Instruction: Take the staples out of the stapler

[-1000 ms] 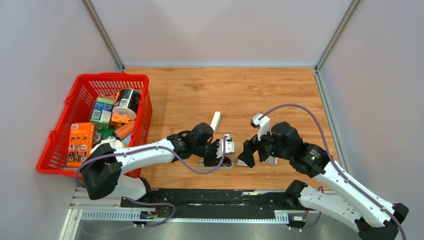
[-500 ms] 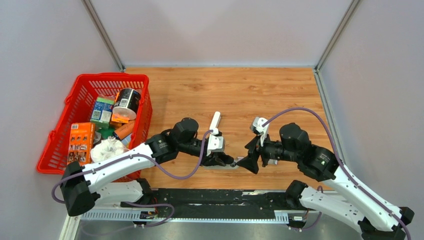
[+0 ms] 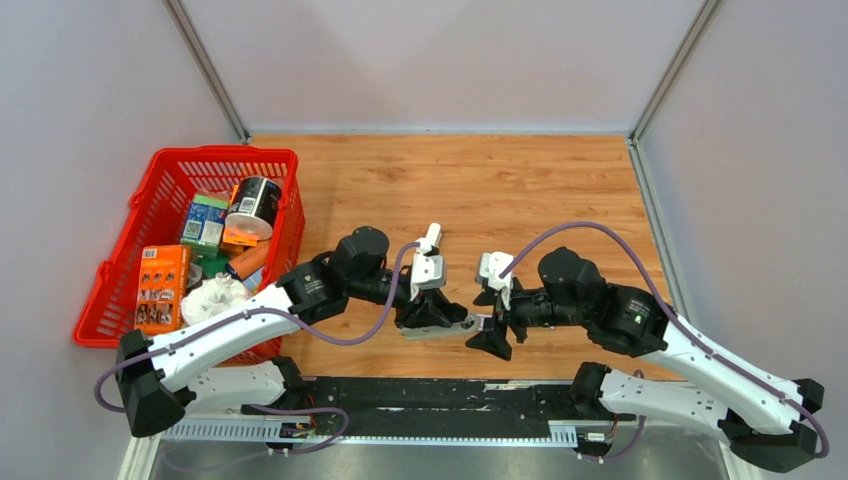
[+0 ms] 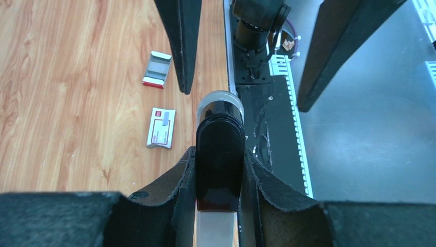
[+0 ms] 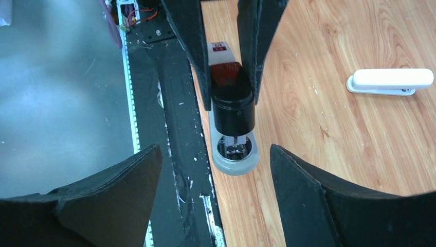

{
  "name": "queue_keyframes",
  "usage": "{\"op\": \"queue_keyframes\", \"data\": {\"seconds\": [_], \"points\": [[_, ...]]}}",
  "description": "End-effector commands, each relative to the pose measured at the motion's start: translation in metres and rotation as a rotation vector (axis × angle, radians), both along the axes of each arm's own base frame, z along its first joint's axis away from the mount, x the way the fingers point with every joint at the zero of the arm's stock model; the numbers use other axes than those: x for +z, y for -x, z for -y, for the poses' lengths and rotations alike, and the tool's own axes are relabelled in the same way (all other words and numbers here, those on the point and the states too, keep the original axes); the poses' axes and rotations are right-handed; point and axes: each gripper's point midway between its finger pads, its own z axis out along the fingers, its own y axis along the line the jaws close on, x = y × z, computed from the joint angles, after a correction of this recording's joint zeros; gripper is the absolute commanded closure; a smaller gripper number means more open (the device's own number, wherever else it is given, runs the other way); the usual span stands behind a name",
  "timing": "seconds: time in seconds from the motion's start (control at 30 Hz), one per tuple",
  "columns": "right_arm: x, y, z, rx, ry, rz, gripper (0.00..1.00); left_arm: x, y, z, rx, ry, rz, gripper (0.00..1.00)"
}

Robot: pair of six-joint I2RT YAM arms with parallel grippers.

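left claw (image 3: 438,318) clamped on grey-black piece (image 5: 234,110) | right claw (image 3: 491,320) spread, facing it

Staplers, 2: white stapler (image 5: 393,78), upper right of the right wrist view; grey-and-black stapler (image 5: 232,110), centre of that view.

Grippers, 2: left gripper (image 4: 218,154), lower centre of the left wrist view; right gripper (image 5: 215,152), lower centre of the right wrist view.

Arms, 2: left arm (image 3: 230,328), lower left of the overhead view; right arm (image 3: 700,350), lower right.

Red-and-white flat box (image 4: 161,127), 1, left of centre in the left wrist view.

Grey folded metal piece (image 4: 157,68) with a red edge, 1, upper left of that view.

Red basket (image 3: 222,152), 1, left of the overhead view. Inside: orange box (image 3: 161,288), 1; green-and-blue box (image 3: 204,222), 1; black-and-white can (image 3: 254,206), 1; white crumpled bag (image 3: 212,297), 1. Remainder too overlapped to count.
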Motion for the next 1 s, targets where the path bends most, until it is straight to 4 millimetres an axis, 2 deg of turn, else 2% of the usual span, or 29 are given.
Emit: {"op": "queue_keyframes", "data": {"seconds": [0.0,0.23,0.53,0.73,0.97], "points": [[0.019,-0.007,-0.002,0.009,-0.014,0.081,0.21,0.049,0.008,0.0,-0.015,0.145,0.035,1.0],[0.021,-0.009,-0.01,0.027,-0.002,0.087,0.29,0.048,0.014,-0.006,-0.033,0.14,0.033,1.0],[0.02,-0.003,-0.021,0.061,0.008,0.09,0.46,0.047,0.017,-0.005,-0.059,0.137,0.025,1.0],[0.017,-0.003,-0.025,0.064,0.016,0.092,0.62,0.051,0.019,-0.006,-0.063,0.146,0.025,1.0],[0.009,0.0,-0.026,0.067,0.023,0.083,0.84,0.067,0.025,-0.008,-0.082,0.204,0.033,1.0]]}}
